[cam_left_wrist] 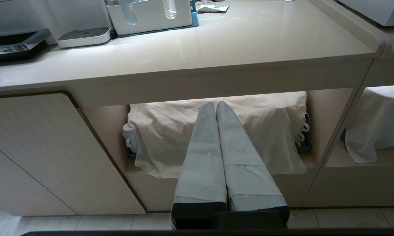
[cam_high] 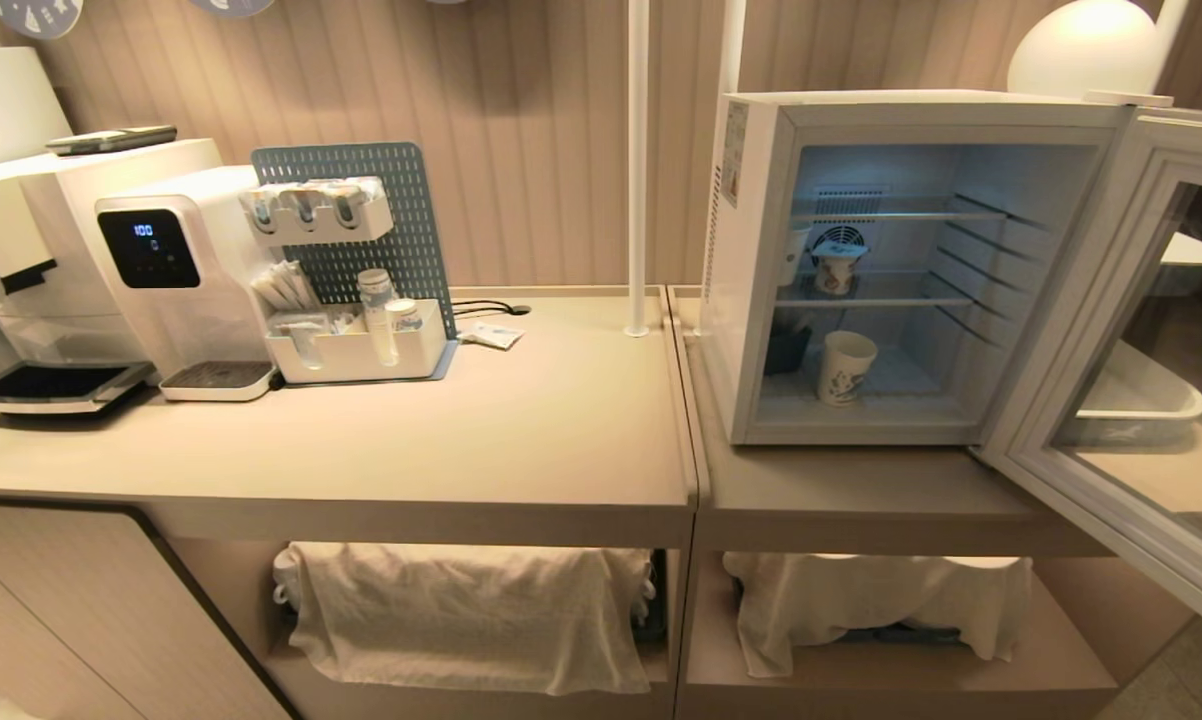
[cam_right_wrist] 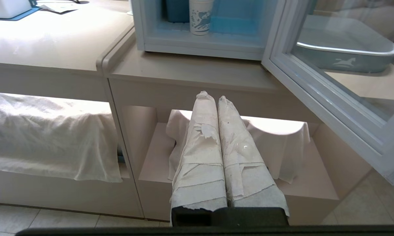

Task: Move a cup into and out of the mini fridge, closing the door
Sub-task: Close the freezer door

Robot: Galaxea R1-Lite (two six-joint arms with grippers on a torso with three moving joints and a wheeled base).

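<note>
The smooth beige worktop (cam_left_wrist: 249,36) has a soft sheen. Crumpled off-white cloth (cam_high: 461,610) looks matt. The small white paper cup (cam_high: 845,367) stands inside the glossy white plastic-looking mini fridge (cam_high: 751,260).

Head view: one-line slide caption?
Mini fridge on the counter, door swung open, printed cup upright on its floor; neither arm in frame.

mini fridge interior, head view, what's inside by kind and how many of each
white paper cup with blue print, fridge floor: 1
small foil-lidded tub with orange marks, middle wire shelf: 1
pale cup-like item at left wall, unclear: 1
dark blue container, floor left: 1
total: 4
</note>
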